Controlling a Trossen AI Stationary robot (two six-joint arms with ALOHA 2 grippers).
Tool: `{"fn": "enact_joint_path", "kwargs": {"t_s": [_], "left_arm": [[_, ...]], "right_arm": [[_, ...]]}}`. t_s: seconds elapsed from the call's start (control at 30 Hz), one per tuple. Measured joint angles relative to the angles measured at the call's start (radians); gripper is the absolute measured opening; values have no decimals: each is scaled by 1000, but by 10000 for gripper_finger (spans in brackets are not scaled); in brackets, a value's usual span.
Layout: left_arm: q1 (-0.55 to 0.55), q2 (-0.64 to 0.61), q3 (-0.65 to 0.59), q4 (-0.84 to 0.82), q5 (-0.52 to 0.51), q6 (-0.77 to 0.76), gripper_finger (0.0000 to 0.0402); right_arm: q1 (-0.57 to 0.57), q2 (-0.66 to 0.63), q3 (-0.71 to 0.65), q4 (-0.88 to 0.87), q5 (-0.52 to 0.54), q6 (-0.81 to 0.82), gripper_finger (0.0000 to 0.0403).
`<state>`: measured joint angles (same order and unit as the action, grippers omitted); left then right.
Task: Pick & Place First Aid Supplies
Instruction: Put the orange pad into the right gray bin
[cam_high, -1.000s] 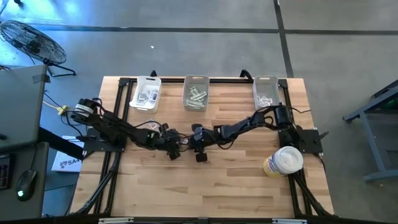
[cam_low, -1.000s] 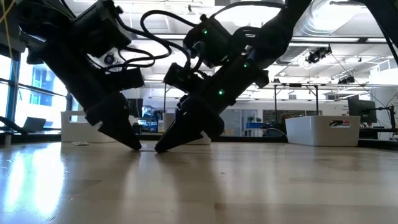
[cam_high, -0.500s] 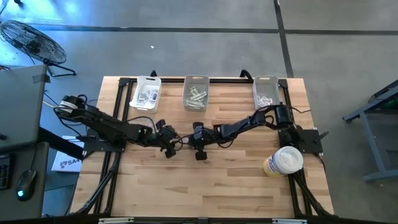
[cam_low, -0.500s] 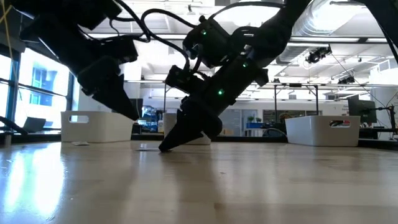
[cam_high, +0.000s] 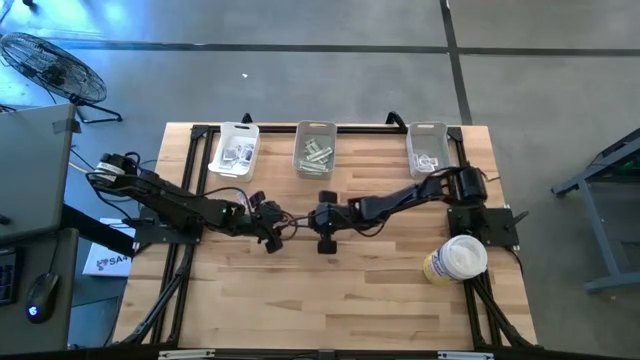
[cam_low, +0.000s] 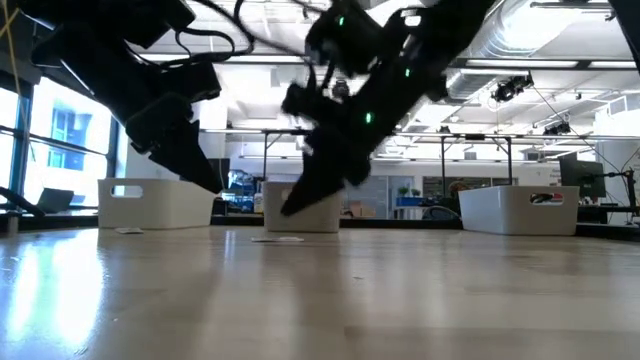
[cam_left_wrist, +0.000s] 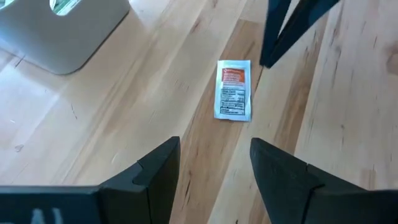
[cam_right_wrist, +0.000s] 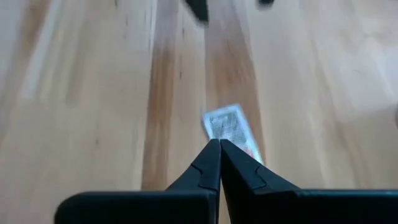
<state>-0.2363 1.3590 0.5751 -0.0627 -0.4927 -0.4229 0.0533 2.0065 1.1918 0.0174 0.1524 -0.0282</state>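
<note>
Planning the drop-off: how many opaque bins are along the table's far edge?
3. Left bin, middle bin and right bin sit in a row along the far edge, each holding packets. None seems hidden.

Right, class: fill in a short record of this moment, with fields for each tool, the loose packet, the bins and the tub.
Left tool: open, above the wooden table, pointing at the packet
Right tool: shut, empty, clear of the table, tip near the packet
Packet: small flat white paper packet with a red top, lying flat between the two tools, touched by neither
Bins: three opaque rectangular plastic bins along the far edge, each holding supplies
Tub: big white-and-yellow round tub, beside the right arm's base
</note>
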Motion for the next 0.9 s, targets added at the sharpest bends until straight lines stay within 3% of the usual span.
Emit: {"fn": "enact_joint_path", "kwargs": {"t_s": [0.3, 0.67, 0.9], "left_arm": [[0, 0, 0, 6, -37, -27, 192], [0, 0, -1, 6, -67, -27, 192], [1, 0, -1, 8, -68, -30, 192]], "right_arm": [[-6, -16, 2, -6, -7, -3, 8], [-9, 98, 2, 191, -57, -45, 117], [-42, 109, 3, 224, -107, -59, 125]]}}
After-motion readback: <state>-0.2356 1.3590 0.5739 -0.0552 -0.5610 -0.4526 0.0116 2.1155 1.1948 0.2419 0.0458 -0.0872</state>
